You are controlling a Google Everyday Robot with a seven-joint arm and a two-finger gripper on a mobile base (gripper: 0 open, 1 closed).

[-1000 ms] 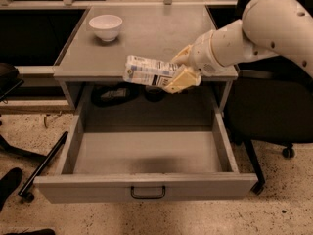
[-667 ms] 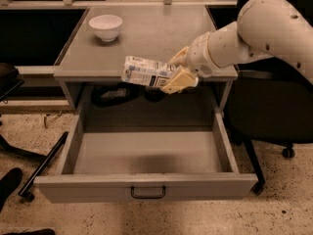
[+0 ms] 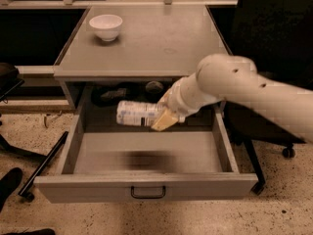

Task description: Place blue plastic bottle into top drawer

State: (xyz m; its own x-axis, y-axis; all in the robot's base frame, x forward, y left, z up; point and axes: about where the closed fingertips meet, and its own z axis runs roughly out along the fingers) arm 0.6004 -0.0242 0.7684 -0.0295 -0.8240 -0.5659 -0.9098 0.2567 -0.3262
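- While the blue plastic bottle (image 3: 137, 114) hung on its side above the floor of the top drawer (image 3: 205, 153), clear of it and just below the front edge of the table (image 3: 166, 38), a release from there could have let it bounce. A round bottle landing flat would likely roll towards a wall or the front panel.
- The pincer (image 3: 165, 117) pinched the bottle by its right end only, with most of the body sticking out leftward unsupported. Such an end grip looked prone to pivoting, so the free end might have sagged or twisted during a quick descent.
- Any upward drift could have knocked the bottle against the table's edge, which was close above it.
- The arm (image 3: 244, 87) reached in from the right, crossing above the drawer's right wall. Lowering straight down risked the forearm meeting that wall before the bottle reached the floor.
- Dark items (image 3: 115, 93) lay in the shadowed space behind the bottle, under the table top. What they were I could not tell, but a push backward could have caught them.
- The white bowl (image 3: 106, 26) stood at the table's far left, well apart, and seemed safe from all this.
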